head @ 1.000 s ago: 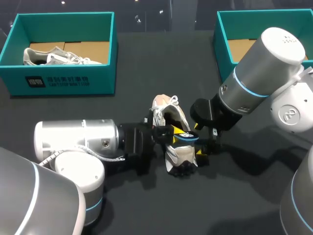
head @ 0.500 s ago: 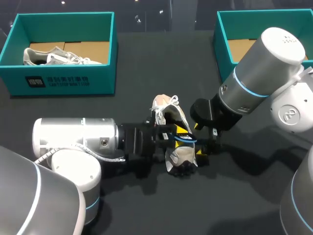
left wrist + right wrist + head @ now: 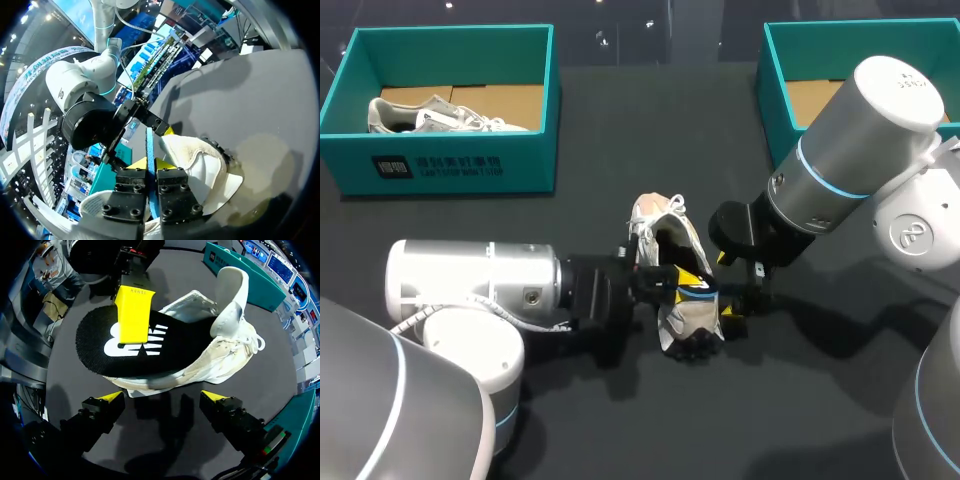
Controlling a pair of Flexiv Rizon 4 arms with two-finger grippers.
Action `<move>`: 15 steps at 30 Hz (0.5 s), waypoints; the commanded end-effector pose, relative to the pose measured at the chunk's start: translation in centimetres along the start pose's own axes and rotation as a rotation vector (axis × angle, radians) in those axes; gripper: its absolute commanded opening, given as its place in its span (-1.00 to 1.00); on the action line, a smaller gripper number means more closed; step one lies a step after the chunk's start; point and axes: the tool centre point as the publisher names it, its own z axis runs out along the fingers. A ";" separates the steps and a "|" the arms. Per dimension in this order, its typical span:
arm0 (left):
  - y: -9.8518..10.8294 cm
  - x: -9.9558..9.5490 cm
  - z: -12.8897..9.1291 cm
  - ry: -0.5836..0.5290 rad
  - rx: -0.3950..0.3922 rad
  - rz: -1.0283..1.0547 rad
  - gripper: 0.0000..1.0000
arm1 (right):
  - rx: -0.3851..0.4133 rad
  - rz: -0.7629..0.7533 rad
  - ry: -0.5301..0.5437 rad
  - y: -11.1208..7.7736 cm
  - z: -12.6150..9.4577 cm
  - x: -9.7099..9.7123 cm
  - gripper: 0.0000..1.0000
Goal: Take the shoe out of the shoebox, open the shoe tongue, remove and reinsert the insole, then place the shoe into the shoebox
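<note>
The white lace-up shoe stands upright on its sole in the middle of the dark table, well apart from both boxes, so taking it out of the box looks done. Its tongue is pulled open and stands up from the shoe mouth in the right wrist view. The black foam insole with a white logo and blue edge is half out, with its front end inside the shoe and its heel end sticking free. The left arm's fingers are closed tight on that free end, one yellow tip flat on the logo face and the other on the underside. The right arm's fingers are spread wide and hold nothing. Their tips sit just beside the shoe's sole, and I cannot tell whether they touch it. From this moment alone I cannot say whether the insole is on its way out or going back in, so I judge the task to be near its middle. What remains is to seat the insole fully flat inside and carry the shoe to a box. The teal cardboard shoebox at the far left holds another pale shoe. The teal shoebox at the far right shows only bare brown floor where the arm does not hide it.
</note>
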 end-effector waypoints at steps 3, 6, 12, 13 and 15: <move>1.3 0.0 0.3 -0.013 -0.020 0.034 -1.00 | 0.002 0.000 -0.003 0.0 0.1 0.1 1.00; 1.9 -0.1 0.2 -0.019 -0.042 0.057 -1.00 | 0.002 0.000 -0.003 0.0 0.1 0.1 1.00; 2.9 -0.3 0.1 -0.031 -0.073 0.067 -1.00 | 0.002 0.000 -0.003 0.0 0.1 0.1 1.00; 2.9 -0.3 0.1 -0.032 -0.078 0.064 -1.00 | 0.002 0.000 -0.003 0.0 0.1 0.1 1.00; 3.0 -0.3 0.1 -0.033 -0.081 0.061 -1.00 | 0.002 0.000 -0.003 0.0 0.1 0.1 1.00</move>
